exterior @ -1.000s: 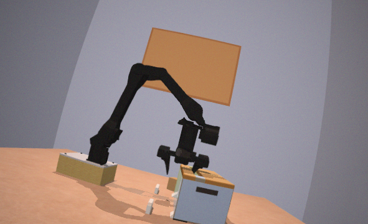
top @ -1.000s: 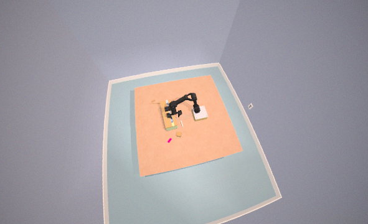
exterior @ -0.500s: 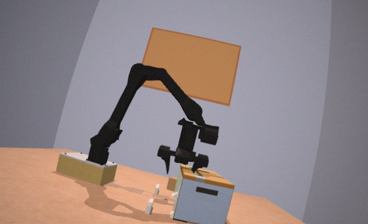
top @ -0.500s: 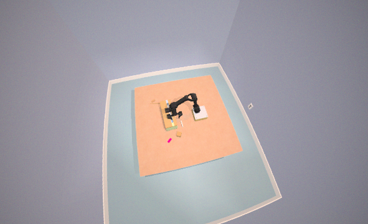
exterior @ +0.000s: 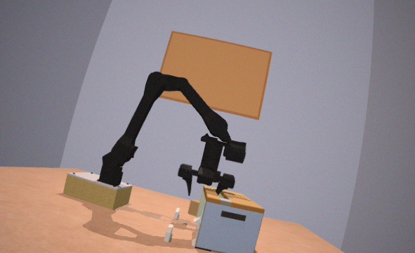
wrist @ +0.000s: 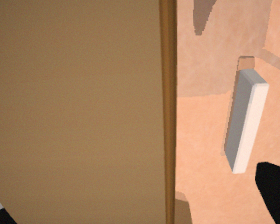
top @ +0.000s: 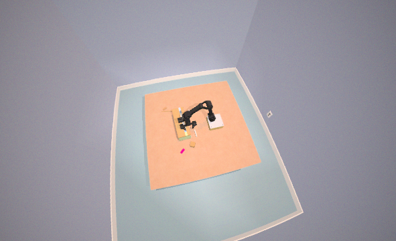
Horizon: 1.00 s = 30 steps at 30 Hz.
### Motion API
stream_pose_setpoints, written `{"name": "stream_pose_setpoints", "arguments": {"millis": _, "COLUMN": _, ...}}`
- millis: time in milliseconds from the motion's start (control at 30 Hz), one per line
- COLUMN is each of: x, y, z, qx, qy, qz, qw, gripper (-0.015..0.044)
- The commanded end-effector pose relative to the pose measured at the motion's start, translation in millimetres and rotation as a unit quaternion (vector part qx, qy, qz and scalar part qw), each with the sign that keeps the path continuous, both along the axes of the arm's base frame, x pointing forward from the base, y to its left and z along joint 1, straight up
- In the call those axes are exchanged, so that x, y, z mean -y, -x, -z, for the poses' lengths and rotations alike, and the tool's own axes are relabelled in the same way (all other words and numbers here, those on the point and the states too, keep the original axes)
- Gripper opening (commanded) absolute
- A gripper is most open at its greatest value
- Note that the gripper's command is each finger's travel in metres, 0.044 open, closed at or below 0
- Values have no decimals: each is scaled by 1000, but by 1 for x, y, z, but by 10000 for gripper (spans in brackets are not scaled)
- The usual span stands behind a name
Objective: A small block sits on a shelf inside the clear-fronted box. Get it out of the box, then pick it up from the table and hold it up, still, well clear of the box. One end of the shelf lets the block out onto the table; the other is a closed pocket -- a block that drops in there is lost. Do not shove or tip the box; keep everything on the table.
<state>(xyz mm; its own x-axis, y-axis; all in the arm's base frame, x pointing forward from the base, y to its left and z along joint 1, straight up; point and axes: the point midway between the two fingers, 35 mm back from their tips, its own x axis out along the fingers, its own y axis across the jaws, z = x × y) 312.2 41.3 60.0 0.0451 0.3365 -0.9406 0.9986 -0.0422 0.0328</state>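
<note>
1. I have the gripper (top: pixel 188 127) (exterior: pixel 203 194) (wrist: pixel 167 179) wide open, nearly at its full spread, with nothing between its fingers.
2. It points down at the box (top: pixel 176 124) (exterior: pixel 228 230) (wrist: pixel 81 110), one finger at the roof and the other out past the side facing the pedestal (top: pixel 220 126) (exterior: pixel 77 190). (Whether that first fingertip touches the roof, I can't tell from here.)
3. The box stands upright on the tabletop (top: pixel 214 150) (exterior: pixel 24 197) (wrist: pixel 206 145), nearer the left edge in the top view, its long side running roughly along that edge.
4. The arm (top: pixel 195 110) (exterior: pixel 140 116) reaches across from the pedestal, which sits nearer the right edge.
5. I can't make out the task's block inside the box: the roof fills much of my wrist view, so its place on the shelf is hidden from me.
6. Between the box and the lower edge in the top view lie a magenta piece (top: pixel 182 150) and an orange piece (top: pixel 192 144), near each other. (Neither is in my grip.)
7. My wrist view shows a white bar (wrist: pixel 248 122) beside the box, apart from it.
</note>
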Motion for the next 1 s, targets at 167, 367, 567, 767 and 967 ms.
{"name": "stream_pose_setpoints", "arguments": {"millis": 167, "x": -10, "y": 0, "z": 0, "qx": 0, "qy": -2, "qz": 0, "qw": 1000, "gripper": 400}}
{"name": "stream_pose_setpoints", "arguments": {"millis": 367, "x": -13, "y": -1, "z": -7, "qx": 0, "qy": -2, "qz": 0, "qw": 1000, "gripper": 400}}
{"name": "stream_pose_setpoints", "arguments": {"millis": 567, "x": -11, "y": 1, "z": -60, "qx": -1, "qy": -1, "qz": -1, "qw": 1000, "gripper": 400}}
{"name": "stream_pose_setpoints", "arguments": {"millis": 767, "x": -11, "y": 0, "z": -59, "qx": 8, "qy": 5, "qz": -8, "qw": 1000, "gripper": 374}}
{"name": "stream_pose_setpoints", "arguments": {"millis": 967, "x": -22, "y": 1, "z": -65, "qx": 120, "qy": 65, "qz": -276, "qw": 951, "gripper": 285}}
